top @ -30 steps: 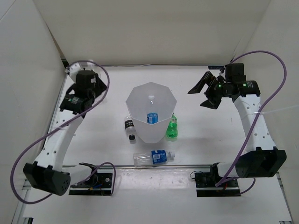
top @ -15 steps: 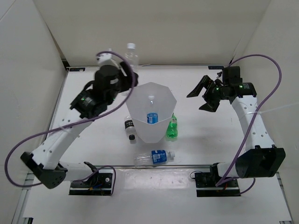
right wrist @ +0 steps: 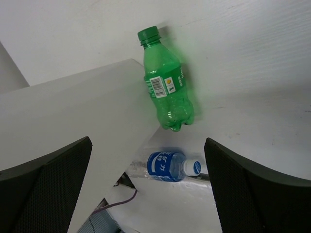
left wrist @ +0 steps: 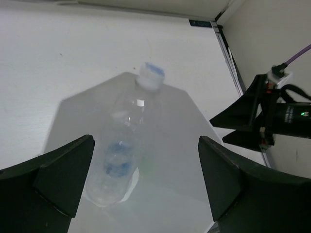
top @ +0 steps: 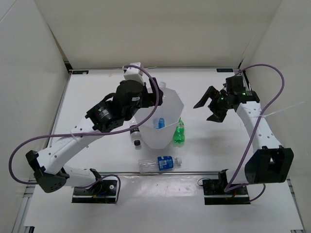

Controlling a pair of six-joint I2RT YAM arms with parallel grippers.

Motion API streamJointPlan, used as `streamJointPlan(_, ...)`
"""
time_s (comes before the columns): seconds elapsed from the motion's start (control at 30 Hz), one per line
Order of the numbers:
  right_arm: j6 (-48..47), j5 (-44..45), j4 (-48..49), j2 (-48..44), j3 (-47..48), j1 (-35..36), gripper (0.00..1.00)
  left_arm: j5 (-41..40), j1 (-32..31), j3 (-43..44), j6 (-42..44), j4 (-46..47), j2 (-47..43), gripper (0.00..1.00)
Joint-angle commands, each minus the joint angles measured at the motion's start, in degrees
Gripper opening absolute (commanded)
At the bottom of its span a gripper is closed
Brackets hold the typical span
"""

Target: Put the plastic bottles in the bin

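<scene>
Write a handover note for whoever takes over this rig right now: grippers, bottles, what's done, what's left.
Left gripper: jaws open above the large white translucent plastic bin, holding nothing.
Right gripper: jaws open, empty, in the air right of the bin.
In the bin: plain clear plastic bottle, clear bottle with a blue label.
On the table: green bottle beside the bin's right side, black-capped clear bottle at its left, second blue-labelled clear bottle in front.
Done: two of five. Left: three.
</scene>
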Motion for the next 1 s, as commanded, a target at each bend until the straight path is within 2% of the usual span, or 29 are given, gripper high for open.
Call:
streamJointPlan(0.0,-0.7,0.5,5.3,3.2,-1.6,1.7,1.00,-4.8,-0.2,5.0,4.4,0.5,-4.6,1.00)
streamJointPlan(0.13,-2.2,1.0,9.0,10.4,0.4,5.8,1.00,-12.0,-0.2,11.2,8.9,0.5,-6.8,1.00)
streamJointPlan(0.2,-3.9,1.0,9.0,16.0,2.1,7.7,1.00,-15.4,-0.2,10.7,9.4,-0.5,-9.0,1.00)
streamJointPlan(0.23,-3.9,1.0,9.7,18.0,3.1,8.4,1.00,-19.7,0.4,9.6,8.7,-0.6,-10.1,1.00)
streamJointPlan(0.27,-4.7,1.0,9.7,21.7,5.0,9.1,1.00,-22.2,0.4,6.5,8.1,-1.7,-12.3,1.00)
streamJointPlan(0.37,-4.7,1.6,9.7,28.3,7.4,11.0,1.00,-28.9,1.0,2.7,1.2,-11.2,-14.5,1.00)
streamJointPlan(0.4,-4.7,1.6,9.7,29.6,7.9,11.5,1.00,-29.9,1.0,2.7,-4.3,-15.2,-14.5,1.00)
streamJointPlan(0.43,-4.7,1.6,9.7,30.6,8.0,11.5,1.00,-30.7,1.0,2.1,-7.6,-23.2,-14.5,1.00)
streamJointPlan(0.5,-4.7,1.6,9.7,33.3,8.6,12.8,0.99,-31.4,1.0,0.9,-15.3,-31.4,-15.5,1.00)
streamJointPlan(0.53,-4.7,1.6,9.7,34.0,8.6,12.8,0.99,-31.4,1.0,0.0,-23.7,-34.9,-15.5,1.00)
streamJointPlan(0.57,-4.7,1.6,9.7,35.3,8.6,13.5,0.97,-30.8,1.0,-1.1,-27.7,-38.3,-16.7,1.00)
streamJointPlan(0.6,-4.7,1.6,9.7,35.9,8.6,13.5,0.94,-29.4,1.0,-4.6,-30.2,-41.5,-18.9,1.00)
streamJointPlan(0.67,-4.7,1.6,9.7,37.2,8.6,14.0,0.90,-27.3,1.0,-8.7,-34.9,-42.0,-21.5,1.00)
streamJointPlan(0.73,-4.7,1.6,10.2,37.2,7.7,14.0,0.76,-25.1,1.0,-13.8,-38.7,-42.6,-25.4,1.00)
streamJointPlan(0.77,-4.7,2.3,10.2,37.2,6.3,14.0,0.71,-25.1,1.0,-15.0,-39.4,-43.1,-26.5,1.00)
streamJointPlan(0.8,-4.7,3.1,10.2,37.2,5.7,14.0,0.61,-24.3,1.0,-16.8,-40.0,-43.1,-28.2,1.00)
streamJointPlan(0.97,-4.1,9.3,5.6,30.2,3.9,11.2,0.42,-24.3,1.0,-19.7,-41.4,-43.6,-29.6,1.00)
